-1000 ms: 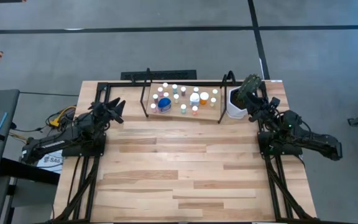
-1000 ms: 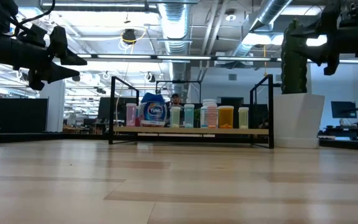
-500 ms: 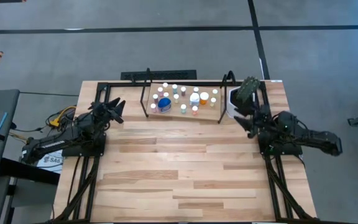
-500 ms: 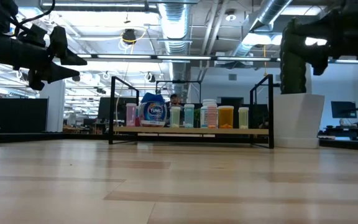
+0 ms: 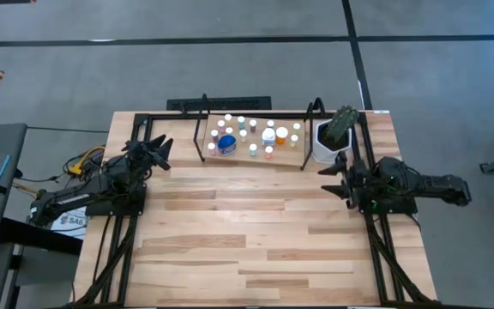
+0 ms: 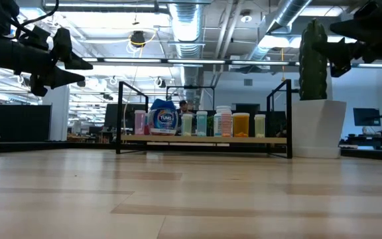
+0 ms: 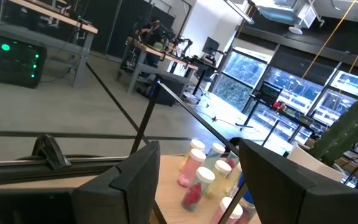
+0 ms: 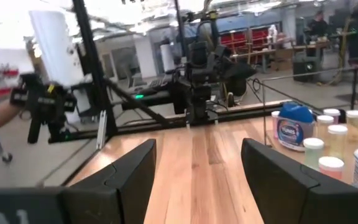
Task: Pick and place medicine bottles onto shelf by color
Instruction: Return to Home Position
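Observation:
The medicine bottles stand on the light board of the shelf [image 5: 288, 160] at the table's far edge. They include a larger blue one [image 5: 226, 143], an orange one [image 5: 281, 135] and several small white, pale green and pink ones. In the low view they form a row [image 6: 201, 124] on the board [image 6: 204, 140]. My left gripper [image 5: 159, 148] hovers open near the shelf's left end, high above the table [image 6: 78, 73], with nothing between its fingers. My right gripper [image 5: 327, 179] hovers open near the table's right side, pointing toward the table's left, and holds nothing.
A white pot with a green plant [image 5: 326, 139] stands at the shelf's right end, just beyond my right gripper. Black frame rails [image 5: 140, 129] run along the table's far corners and sides. The wooden tabletop [image 5: 247, 240] spreads between the arms toward the near edge.
My right gripper has swung away from the plant pot toward the table's near edge. It has turned from pointing at the pot to pointing across the table to the left, and it has stayed open.

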Robot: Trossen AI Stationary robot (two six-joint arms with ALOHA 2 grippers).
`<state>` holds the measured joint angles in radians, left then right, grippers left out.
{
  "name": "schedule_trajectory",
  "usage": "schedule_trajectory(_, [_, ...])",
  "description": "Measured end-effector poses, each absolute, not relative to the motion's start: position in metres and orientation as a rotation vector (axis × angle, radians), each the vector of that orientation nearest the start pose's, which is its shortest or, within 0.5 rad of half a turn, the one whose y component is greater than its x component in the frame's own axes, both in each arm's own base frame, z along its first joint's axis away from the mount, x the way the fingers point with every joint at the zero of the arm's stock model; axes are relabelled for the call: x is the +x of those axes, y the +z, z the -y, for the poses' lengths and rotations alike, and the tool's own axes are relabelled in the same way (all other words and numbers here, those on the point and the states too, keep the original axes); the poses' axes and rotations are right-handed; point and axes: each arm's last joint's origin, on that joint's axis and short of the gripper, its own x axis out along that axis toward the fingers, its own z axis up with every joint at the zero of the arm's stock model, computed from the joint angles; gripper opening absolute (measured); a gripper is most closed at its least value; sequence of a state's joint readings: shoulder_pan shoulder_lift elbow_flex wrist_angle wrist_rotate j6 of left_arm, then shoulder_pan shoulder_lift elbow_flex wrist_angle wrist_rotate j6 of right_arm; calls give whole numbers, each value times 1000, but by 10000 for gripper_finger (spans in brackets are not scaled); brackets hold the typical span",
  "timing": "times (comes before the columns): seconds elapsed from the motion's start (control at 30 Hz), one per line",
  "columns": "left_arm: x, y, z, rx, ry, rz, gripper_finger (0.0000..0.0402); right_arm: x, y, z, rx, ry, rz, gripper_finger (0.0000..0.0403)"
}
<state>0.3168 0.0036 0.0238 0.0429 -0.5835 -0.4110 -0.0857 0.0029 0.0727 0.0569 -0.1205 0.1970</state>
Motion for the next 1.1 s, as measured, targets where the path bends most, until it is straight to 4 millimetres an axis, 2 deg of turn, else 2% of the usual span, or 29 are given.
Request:
schedule_trajectory(0.47, [82,175,-44,-391,874,249,208,93,185,1,-4,77,41,260])
schedule_trajectory(0.73, [83,175,-44,-397,866,284,208,93,183,5,6,-2,17,260])
schedule_trajectory(1.1, [83,175,-44,-398,866,285,208,92,178,15,85,-207,-28,260])
